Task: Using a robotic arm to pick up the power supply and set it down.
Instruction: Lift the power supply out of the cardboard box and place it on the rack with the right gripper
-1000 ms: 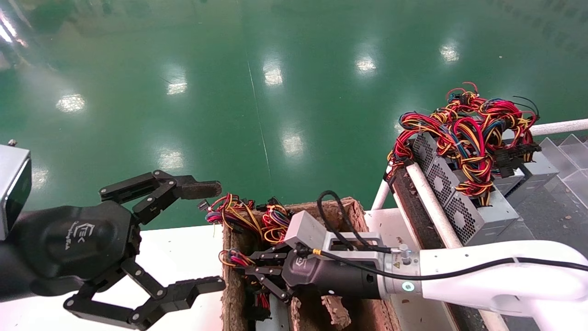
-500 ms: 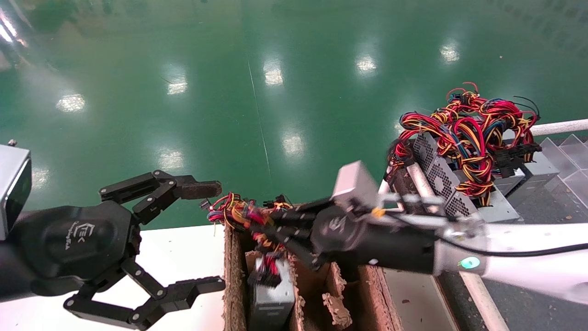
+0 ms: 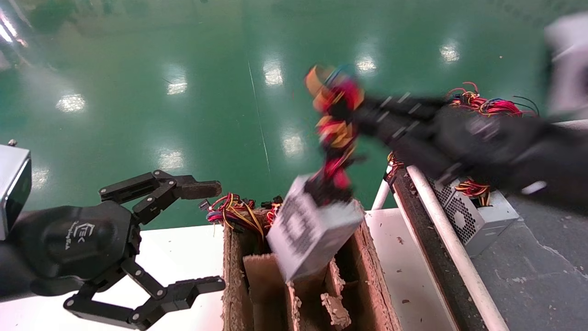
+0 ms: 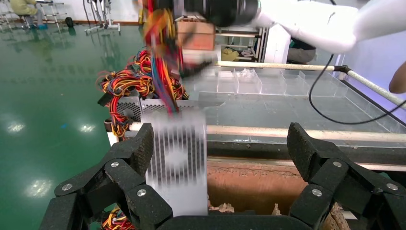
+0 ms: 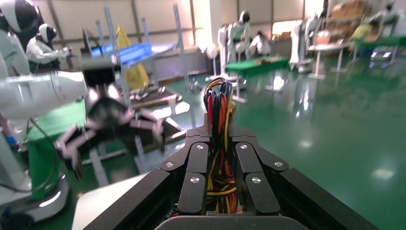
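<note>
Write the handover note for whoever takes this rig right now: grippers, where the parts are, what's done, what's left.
Right gripper: shut on the wire bundle, raised above the cardboard box.
Left gripper: open, empty, parked over the white table beside the box.
Power supply: hangs tilted from its wires, lower end at the box's opening.
Other power supplies lie on the rack to the right.
Done: unit grasped by its wires and lifted.
Left: carry it over and set it down; the hold is by cables only, so it may swing.
</note>
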